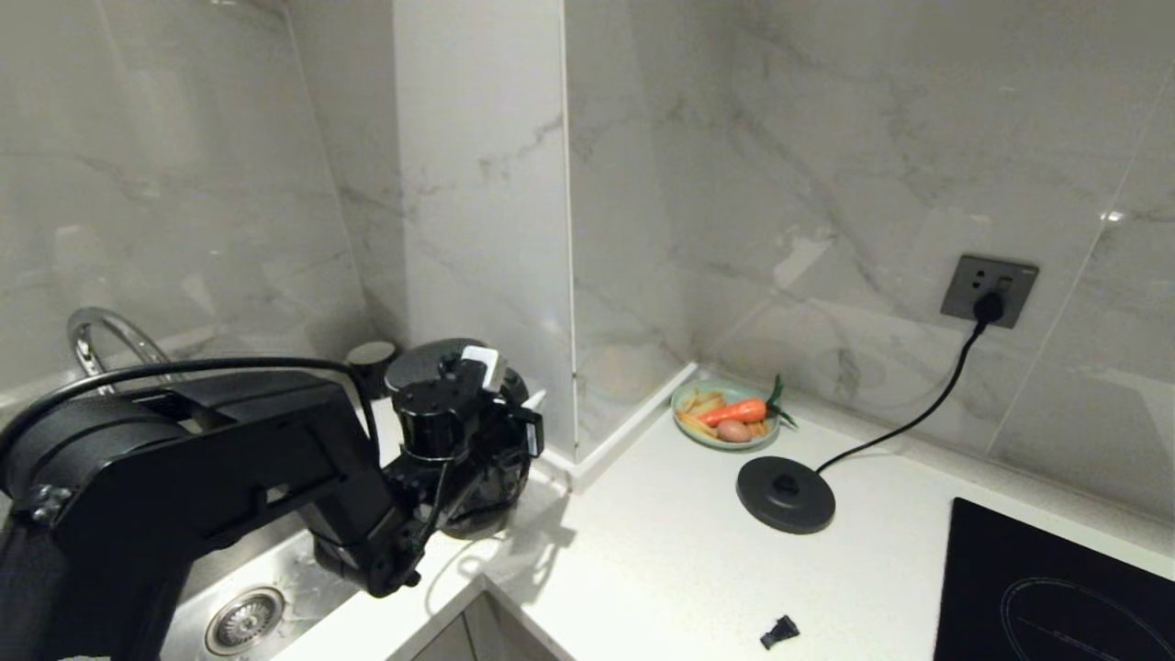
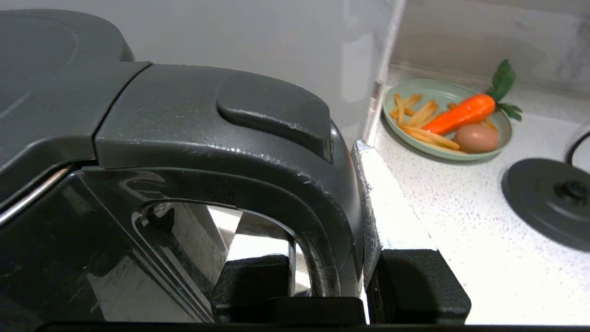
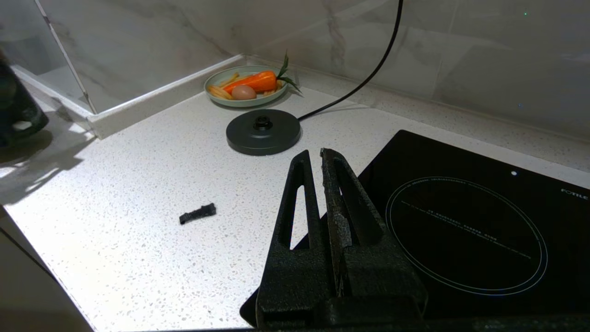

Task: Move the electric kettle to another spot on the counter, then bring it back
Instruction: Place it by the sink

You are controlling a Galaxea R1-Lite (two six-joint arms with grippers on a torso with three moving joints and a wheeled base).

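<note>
Electric kettle (image 1: 477, 500) is seen at the desk's (image 1: 643, 551) left end, beside the sink (image 1: 275, 588), roughly at 9 o'clock from the round base disc (image 1: 786, 494) and well apart from it. Whether it touches the desk surface cannot be told; its lower body is partly hidden behind the arm. Left gripper (image 1: 500, 413) is positioned at the kettle's loop handle (image 2: 322, 240); the jaws are clamped on that handle, one taped finger (image 2: 382, 216) pressed on the outer side, the other inside the loop. Kettle lid (image 2: 37, 69) and thumb tab (image 2: 276, 110) fill the left wrist view.

Right gripper (image 3: 322, 203) is parked over the near edge of the induction hob (image 3: 461, 230), jaws together, nothing held.

Green plate (image 1: 721, 415) with carrot (image 1: 734, 410), fries and egg (image 1: 732, 431) is set in the corner, at about 11 o'clock from the base disc. Cord (image 1: 909, 418) is run from the disc to the wall socket (image 1: 989, 290) at 1 o'clock. A small black piece (image 1: 779, 631) lies near the desk's front edge, at 6 o'clock from the disc. A small black cup (image 1: 371, 361) and faucet (image 1: 106, 335) are seen behind the arm.
</note>
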